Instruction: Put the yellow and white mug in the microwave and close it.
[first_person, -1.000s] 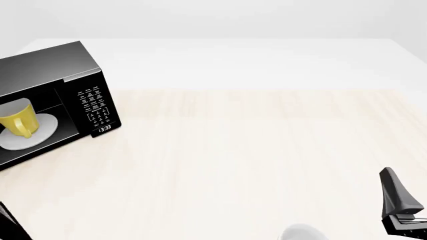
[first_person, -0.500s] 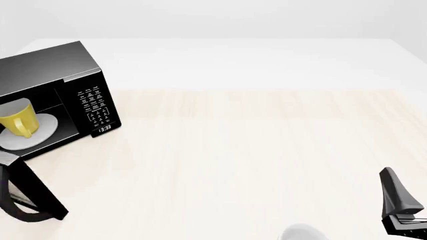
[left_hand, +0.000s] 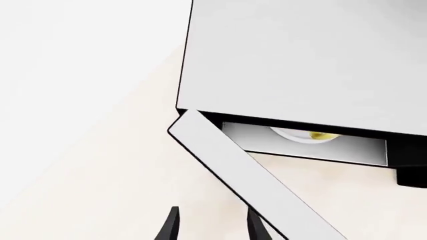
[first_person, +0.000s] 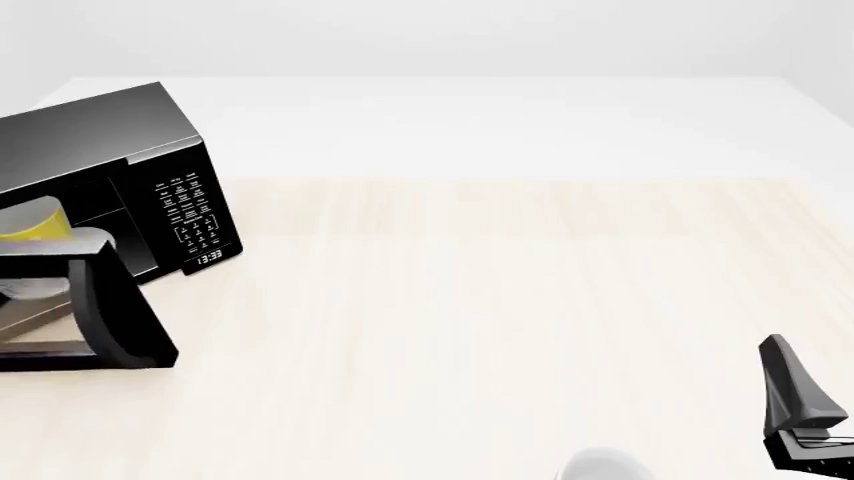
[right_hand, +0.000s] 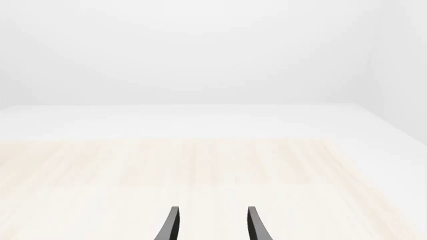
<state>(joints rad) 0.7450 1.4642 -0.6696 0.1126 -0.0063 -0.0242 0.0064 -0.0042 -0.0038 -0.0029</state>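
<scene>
The yellow and white mug (first_person: 32, 222) stood inside the microwave (first_person: 114, 160) on the turntable plate (first_person: 34, 285), at the table's 9 o'clock edge in the front view. Placement was judged complete. The door (first_person: 114, 315) was part-swung, cavity still exposed; closing remained. The left gripper (left_hand: 210, 227) was parted, empty, just beside the door. The right gripper (right_hand: 210, 227) hung released near 5 o'clock, holding nothing

My right gripper (first_person: 805, 420) is matte black, a tapered wedge-shaped finger above a blocky base; both wrist views show slim, dark, gently curved fingertips (right_hand: 172, 225) in pairs.
</scene>
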